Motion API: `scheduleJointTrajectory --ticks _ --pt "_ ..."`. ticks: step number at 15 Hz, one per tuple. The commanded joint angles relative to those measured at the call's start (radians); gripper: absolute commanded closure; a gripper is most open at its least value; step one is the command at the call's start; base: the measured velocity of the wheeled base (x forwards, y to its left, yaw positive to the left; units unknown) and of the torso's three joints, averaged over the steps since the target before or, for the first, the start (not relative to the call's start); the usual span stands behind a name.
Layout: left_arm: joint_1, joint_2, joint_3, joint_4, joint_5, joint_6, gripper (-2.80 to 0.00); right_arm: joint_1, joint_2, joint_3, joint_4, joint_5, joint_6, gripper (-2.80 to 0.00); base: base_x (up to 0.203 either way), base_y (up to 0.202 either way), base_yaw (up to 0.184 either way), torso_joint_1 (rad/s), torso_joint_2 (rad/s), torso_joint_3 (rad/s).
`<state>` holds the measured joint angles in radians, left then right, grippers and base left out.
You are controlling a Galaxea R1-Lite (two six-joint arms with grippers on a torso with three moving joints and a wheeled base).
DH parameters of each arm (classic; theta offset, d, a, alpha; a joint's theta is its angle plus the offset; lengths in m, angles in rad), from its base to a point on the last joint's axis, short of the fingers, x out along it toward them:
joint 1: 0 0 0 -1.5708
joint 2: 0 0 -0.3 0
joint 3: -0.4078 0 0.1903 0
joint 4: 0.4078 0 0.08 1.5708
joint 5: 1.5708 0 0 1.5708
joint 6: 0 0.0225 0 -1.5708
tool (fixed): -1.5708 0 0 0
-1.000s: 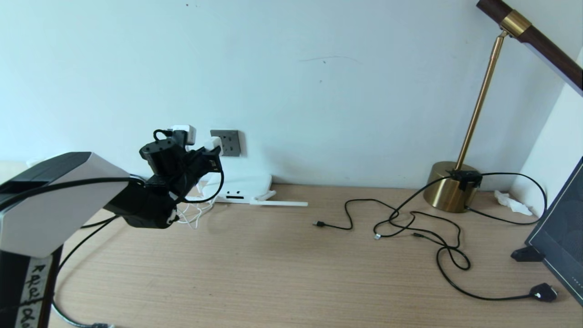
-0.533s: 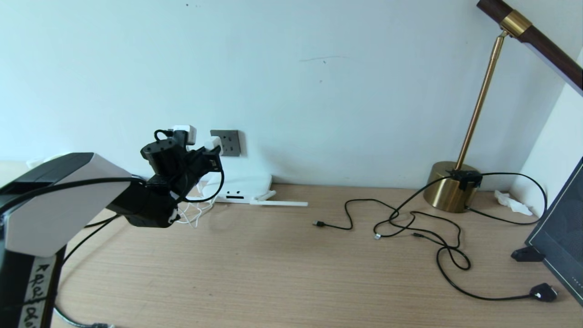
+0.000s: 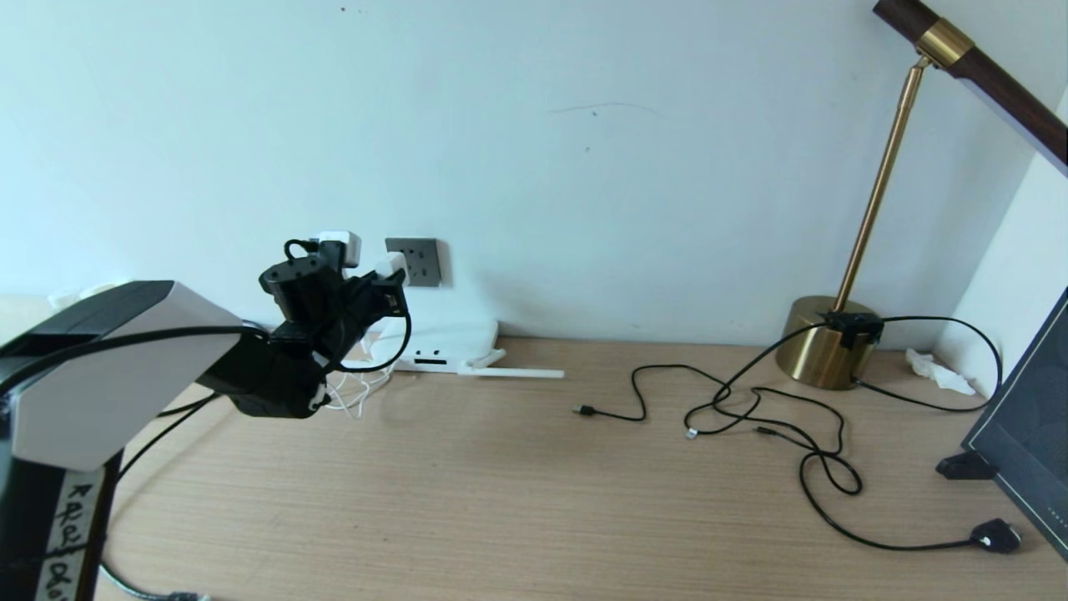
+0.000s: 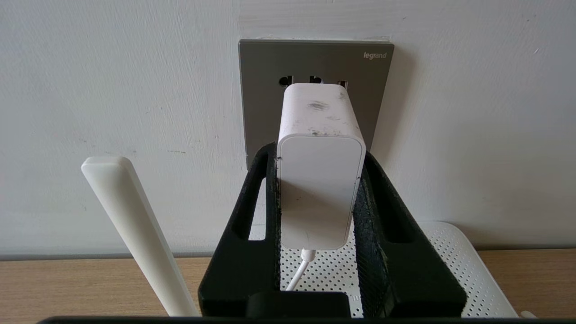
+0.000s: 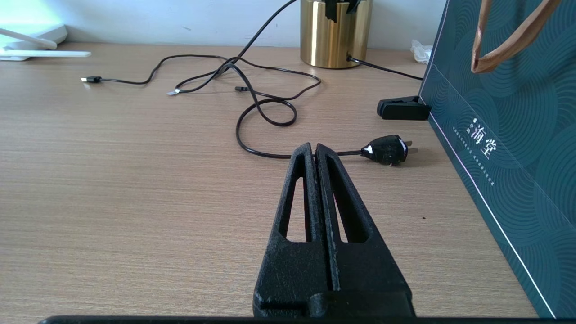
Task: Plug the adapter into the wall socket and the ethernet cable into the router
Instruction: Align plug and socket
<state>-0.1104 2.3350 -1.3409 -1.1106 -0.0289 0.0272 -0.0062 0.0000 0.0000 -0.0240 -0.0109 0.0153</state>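
My left gripper (image 4: 317,155) is shut on the white adapter (image 4: 320,180), one finger on each side. The adapter's front end is up against the dark-grey wall socket (image 4: 261,103), low on the plate, with a row of holes showing above it. Its pins are hidden. In the head view the adapter (image 3: 390,267) sits at the socket's (image 3: 417,261) left edge. The white router (image 3: 446,344) leans on the wall below, one antenna (image 3: 517,372) flat on the desk. The ethernet cable's clear-tipped plug (image 3: 691,433) lies mid-desk. My right gripper (image 5: 313,148) is shut and empty, low over the desk.
The adapter's white cord (image 3: 355,392) is bunched under my left gripper. A thin black USB cable (image 3: 584,410) and a black two-pin plug (image 3: 994,536) lie on the desk. A brass lamp base (image 3: 826,342), a dark paper bag (image 3: 1026,426) and a black clip (image 3: 964,466) stand right.
The left arm has shifted only very slightly. The adapter stays gripped at the socket and the cables have not moved.
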Motion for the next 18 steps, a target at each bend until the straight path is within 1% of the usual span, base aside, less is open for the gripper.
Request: scheduleJointTrajectory --ticks 1,7,11,18 --pt "0.0 0.009 -0.006 -0.002 0.0 0.0 0.0 0.0 0.0 0.012 -0.001 0.0 0.0 0.0 0.0 0.0 0.0 0.0 0.0 0.0" --pt "0.0 0.027 -0.034 0.002 -0.002 0.0 0.0 0.0 0.0 0.012 -0.001 0.0 0.0 0.0 0.0 0.0 0.0 0.0 0.0 0.0" --pt "0.0 0.032 -0.076 0.037 -0.002 0.0 0.0 0.0 0.0 0.012 -0.001 0.0 0.0 0.0 0.0 0.0 0.0 0.0 0.0 0.0" --pt "0.0 0.058 -0.106 0.041 -0.002 0.0 0.0 0.0 0.0 0.012 -0.001 0.0 0.0 0.0 0.0 0.0 0.0 0.0 0.0 0.0"
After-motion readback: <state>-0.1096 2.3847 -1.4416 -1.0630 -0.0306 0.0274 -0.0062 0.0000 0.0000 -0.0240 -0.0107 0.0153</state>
